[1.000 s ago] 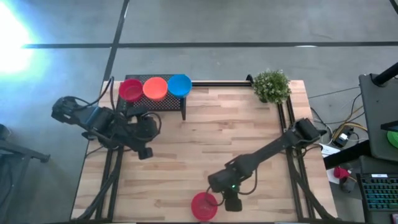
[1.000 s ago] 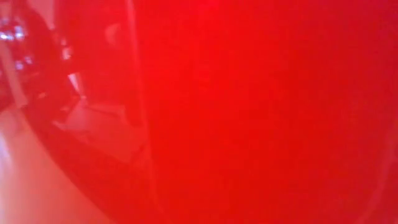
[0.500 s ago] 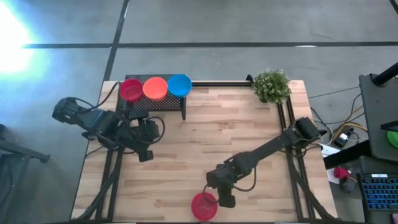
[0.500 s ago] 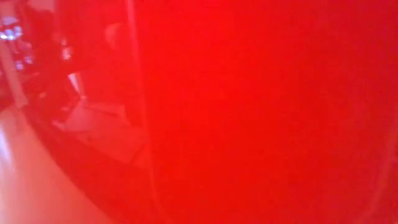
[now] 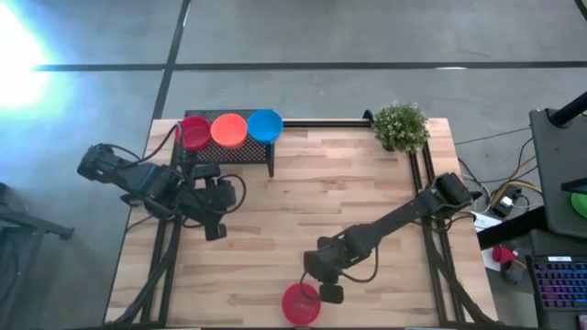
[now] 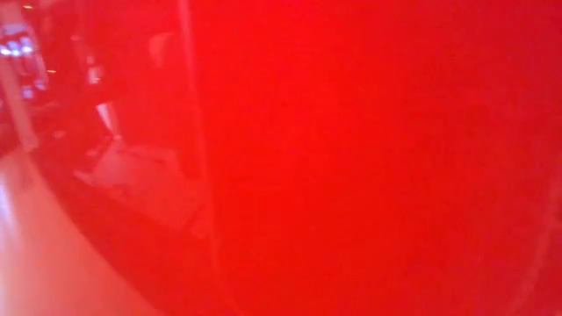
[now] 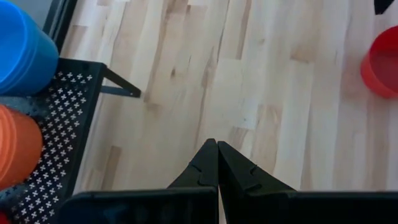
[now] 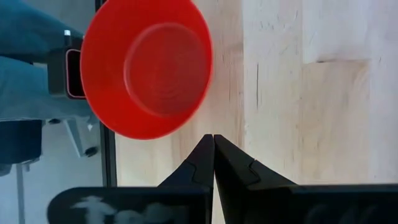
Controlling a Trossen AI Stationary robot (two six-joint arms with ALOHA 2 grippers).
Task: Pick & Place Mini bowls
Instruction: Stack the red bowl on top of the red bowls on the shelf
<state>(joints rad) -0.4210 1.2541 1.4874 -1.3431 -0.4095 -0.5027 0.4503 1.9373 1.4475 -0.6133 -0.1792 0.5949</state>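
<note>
A red mini bowl [image 5: 301, 303] stands upright on its base at the table's near edge. It shows from above in the right wrist view [image 8: 146, 65] and fills the low view [image 6: 369, 158]. My right gripper [image 5: 330, 293] [image 8: 213, 138] is shut just right of this bowl, with a strip of bare wood between its tips and the rim. A red bowl [image 5: 193, 132], an orange bowl [image 5: 228, 129] and a blue bowl [image 5: 264, 126] sit in a row on a black perforated rack [image 5: 240, 152]. My left gripper [image 5: 215, 229] [image 7: 217, 144] is shut over bare wood near the rack.
A small green potted plant [image 5: 401, 126] stands at the table's far right corner. The black rack [image 7: 59, 134] sits at the far left, with the blue bowl [image 7: 22, 50] and the orange bowl [image 7: 15, 149] on it. Bare wood [image 5: 339, 202] lies between the arms.
My right gripper has shifted a little toward the table's left, closer to the red bowl at the near edge. The bowl has stayed where it was.
</note>
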